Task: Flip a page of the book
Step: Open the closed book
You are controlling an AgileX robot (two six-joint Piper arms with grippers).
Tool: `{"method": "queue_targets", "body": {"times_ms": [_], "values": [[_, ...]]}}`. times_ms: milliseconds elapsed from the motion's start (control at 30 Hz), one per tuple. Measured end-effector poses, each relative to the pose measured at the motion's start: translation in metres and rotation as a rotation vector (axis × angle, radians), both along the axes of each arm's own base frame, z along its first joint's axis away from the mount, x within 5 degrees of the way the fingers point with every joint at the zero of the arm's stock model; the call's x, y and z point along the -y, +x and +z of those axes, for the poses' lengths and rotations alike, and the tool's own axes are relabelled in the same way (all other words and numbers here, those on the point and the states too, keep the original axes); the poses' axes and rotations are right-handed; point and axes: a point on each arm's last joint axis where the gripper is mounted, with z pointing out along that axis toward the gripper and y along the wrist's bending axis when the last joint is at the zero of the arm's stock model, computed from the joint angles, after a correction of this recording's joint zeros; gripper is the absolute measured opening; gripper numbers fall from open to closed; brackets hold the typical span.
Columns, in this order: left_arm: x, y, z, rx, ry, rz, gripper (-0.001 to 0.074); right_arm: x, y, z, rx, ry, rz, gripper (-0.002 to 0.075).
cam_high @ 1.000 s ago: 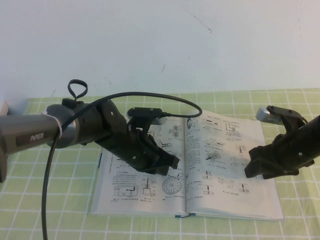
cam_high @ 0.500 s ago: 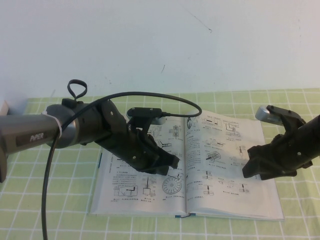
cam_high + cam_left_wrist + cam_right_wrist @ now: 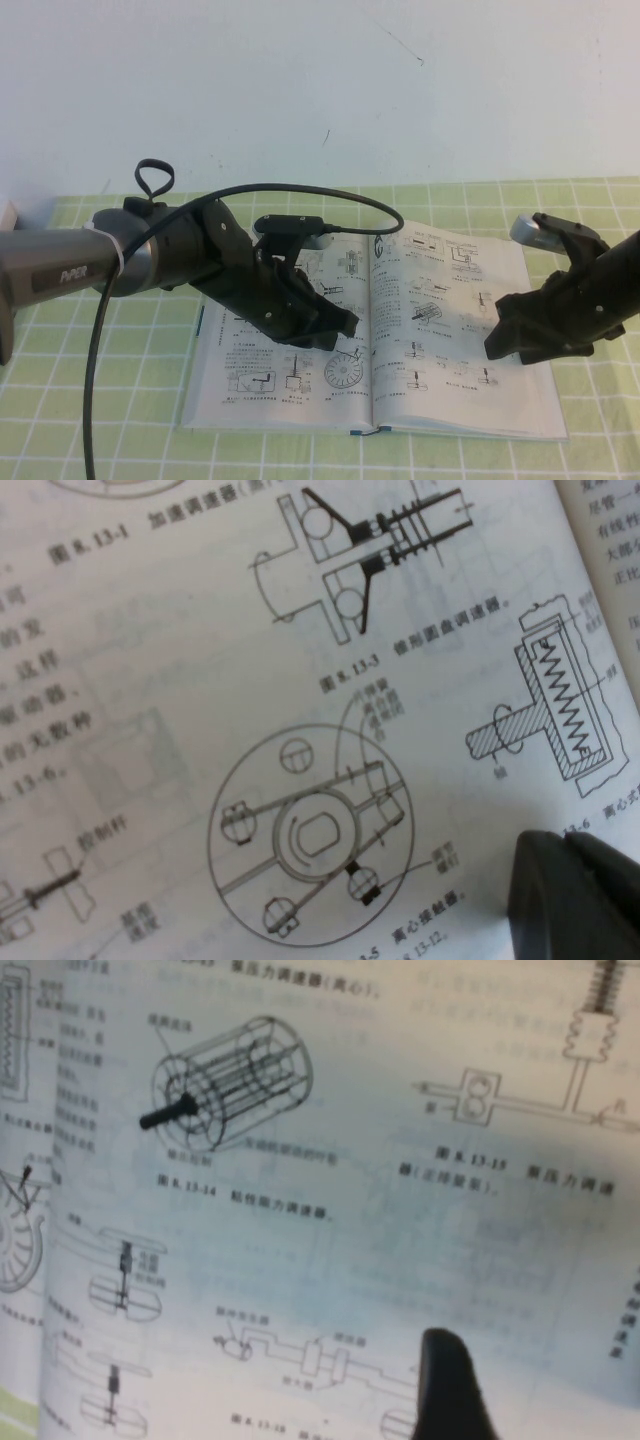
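On the green checked cloth [image 3: 90, 430] lies the book [image 3: 375, 400], open flat with its spine running toward the camera and a grey-blue cover edge showing along its left side. The page [image 3: 455, 330] on the right half lies flat, printed with small black diagrams and text; the left half carries similar drawings and a dark ring figure [image 3: 343, 372] close to the gutter.

The left gripper [image 3: 340, 325] hangs low over the left half of the book, its tip just above the ring figure. From the left wrist view only one dark fingertip [image 3: 575, 895] intrudes at the corner, over a printed circular mechanism [image 3: 310, 840], so I cannot tell whether its fingers are parted or together. A black cable [image 3: 300, 190] arcs from this arm over the top of the book.

The right gripper [image 3: 510, 335] sits over the outer part of the right-hand page, near its right edge. In the right wrist view a single dark fingertip [image 3: 450, 1385] appears to rest on or just above the paper; contact is unclear, and the spread of its fingers cannot be told either.
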Motion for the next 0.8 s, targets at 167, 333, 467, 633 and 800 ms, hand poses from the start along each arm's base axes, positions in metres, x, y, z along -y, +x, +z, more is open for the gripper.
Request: {"method": "queue_targets", "body": {"times_ms": [167,333,467,633,800], "values": [[0.0,0.0,0.0,-0.001,0.0,-0.001,-0.0004,0.005,-0.001,0.004,-0.03,-0.011,0.053,0.038],[0.0,0.0,0.0,-0.003,-0.001,0.001,-0.0004,0.006,-0.001,0.004,-0.039,-0.01,0.056,0.0371],[-0.001,0.0,0.0,-0.005,-0.003,0.003,-0.0004,0.007,-0.001,0.004,-0.044,-0.013,0.05,0.037],[-0.001,0.0,0.0,-0.005,-0.003,0.003,-0.0004,0.007,-0.001,-0.002,-0.072,-0.016,0.048,0.0369],[-0.001,0.0,-0.001,-0.006,-0.002,0.002,-0.0004,0.006,0.001,-0.006,-0.103,0.023,0.021,0.0368]]}}
